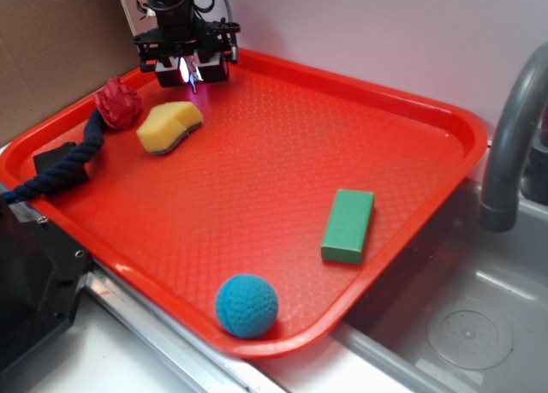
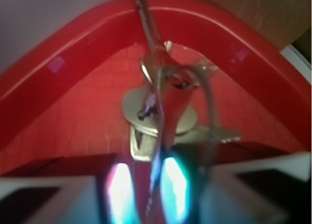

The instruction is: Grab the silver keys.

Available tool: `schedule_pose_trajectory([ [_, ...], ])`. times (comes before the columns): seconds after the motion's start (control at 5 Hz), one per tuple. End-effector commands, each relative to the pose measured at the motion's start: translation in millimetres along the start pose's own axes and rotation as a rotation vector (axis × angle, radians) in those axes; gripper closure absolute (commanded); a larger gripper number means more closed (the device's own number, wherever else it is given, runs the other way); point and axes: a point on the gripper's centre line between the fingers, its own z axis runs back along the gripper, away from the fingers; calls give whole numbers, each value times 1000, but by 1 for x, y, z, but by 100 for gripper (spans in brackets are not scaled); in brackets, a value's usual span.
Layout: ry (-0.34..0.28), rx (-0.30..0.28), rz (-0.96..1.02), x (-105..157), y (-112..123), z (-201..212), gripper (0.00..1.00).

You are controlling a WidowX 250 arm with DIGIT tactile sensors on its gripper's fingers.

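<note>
The gripper [image 1: 193, 74] hangs over the far corner of the red tray [image 1: 445, 119], closed on the keys [image 2: 163, 112]; they dangle from its fingertips above the tray floor. A yellow sponge [image 1: 169, 126] lies just beside it.

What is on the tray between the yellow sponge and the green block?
Nothing. In the exterior view, only bare red tray runs from the yellow sponge to the green block. The blue ball sits lower, near the front rim.
</note>
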Motion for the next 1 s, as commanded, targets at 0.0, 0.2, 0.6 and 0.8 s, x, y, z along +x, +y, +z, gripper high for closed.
schedule_pose_trajectory([
  [0.0, -188, -27, -140, -1, 14, 87, 100],
  [0.2, -161, -117, -195, -6, 13, 116, 100],
  [0.6, 166, -68, -616, -47, -38, 168, 100],
  [0.8, 222, -55, -755, -70, -50, 193, 100],
])
